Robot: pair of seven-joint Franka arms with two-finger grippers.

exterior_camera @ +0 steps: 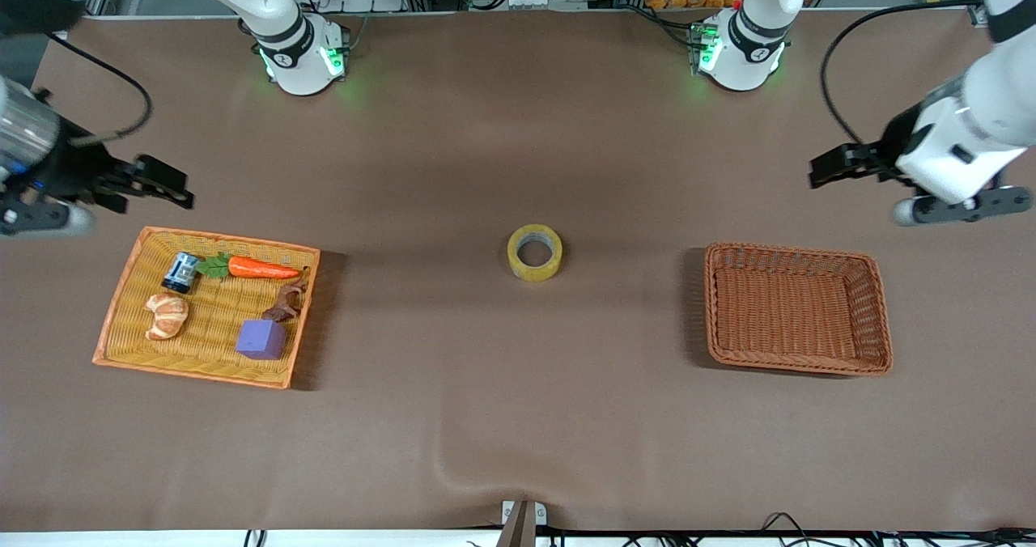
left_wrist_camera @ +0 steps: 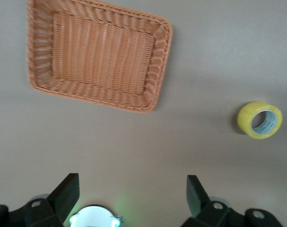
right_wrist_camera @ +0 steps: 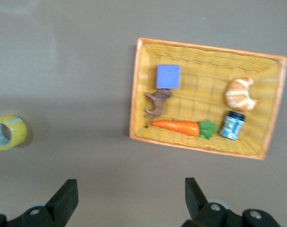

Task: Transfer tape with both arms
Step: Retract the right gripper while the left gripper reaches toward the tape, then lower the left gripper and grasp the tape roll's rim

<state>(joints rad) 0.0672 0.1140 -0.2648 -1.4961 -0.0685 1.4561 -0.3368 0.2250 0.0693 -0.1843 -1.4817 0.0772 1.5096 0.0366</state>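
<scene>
The tape (exterior_camera: 535, 252), a yellowish ring with a grey-white core, lies flat on the brown table midway between the two baskets. It also shows in the left wrist view (left_wrist_camera: 260, 119) and in the right wrist view (right_wrist_camera: 8, 132). My left gripper (exterior_camera: 827, 167) is open and empty, up in the air over bare table at the left arm's end, above the brown basket's end. My right gripper (exterior_camera: 166, 184) is open and empty, up over the table beside the orange tray. Neither gripper touches the tape.
An empty brown wicker basket (exterior_camera: 797, 308) stands toward the left arm's end. An orange tray (exterior_camera: 206, 308) toward the right arm's end holds a purple cube (exterior_camera: 261, 339), a carrot (exterior_camera: 261, 269), a croissant toy (exterior_camera: 167, 315), a small can (exterior_camera: 181, 272) and a brown figure (exterior_camera: 286, 300).
</scene>
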